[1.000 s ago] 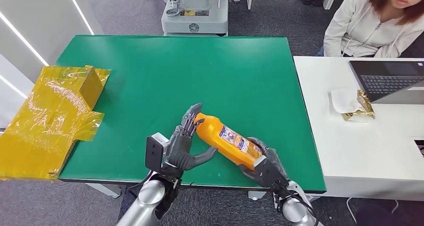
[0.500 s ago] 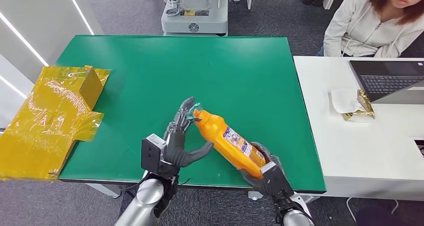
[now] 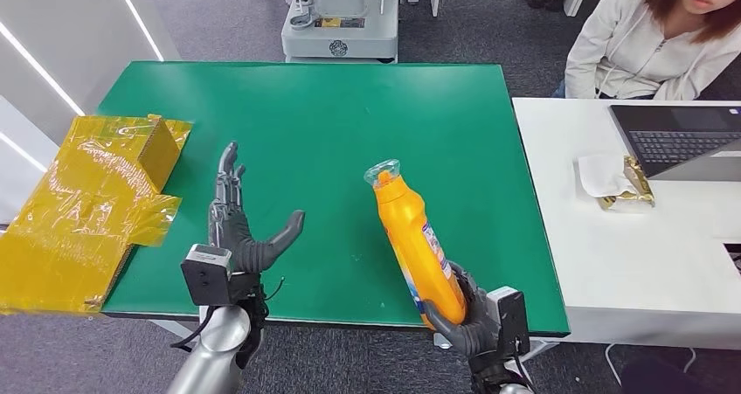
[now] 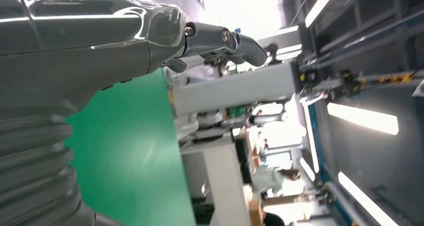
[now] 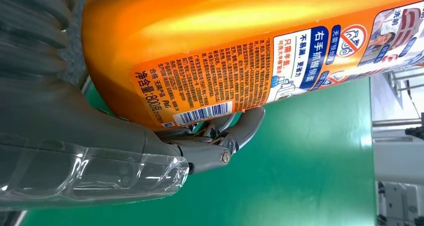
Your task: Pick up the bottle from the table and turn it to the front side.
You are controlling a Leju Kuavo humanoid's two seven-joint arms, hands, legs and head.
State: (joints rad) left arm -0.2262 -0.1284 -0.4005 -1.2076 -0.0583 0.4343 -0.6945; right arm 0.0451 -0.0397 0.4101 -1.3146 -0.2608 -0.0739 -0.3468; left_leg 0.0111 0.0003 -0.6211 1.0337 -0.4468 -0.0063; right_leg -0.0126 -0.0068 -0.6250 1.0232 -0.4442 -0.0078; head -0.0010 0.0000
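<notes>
Above the green table [image 3: 332,123], orange bottle [image 3: 415,241] clasped in right robot hand [image 3: 472,322]; left robot hand [image 3: 238,228] spread, empty.

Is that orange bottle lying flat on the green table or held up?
Held up, tilted: the right robot hand grips the orange bottle by its base, cap end raised.

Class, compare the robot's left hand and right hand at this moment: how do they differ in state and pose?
The right hand grips the base of the orange bottle; the left hand holds nothing. The left hand's fingers are spread apart, while the right hand's curl around the bottle. The left hand sits over the green table; the right sits at its near edge. Both are grey.
</notes>
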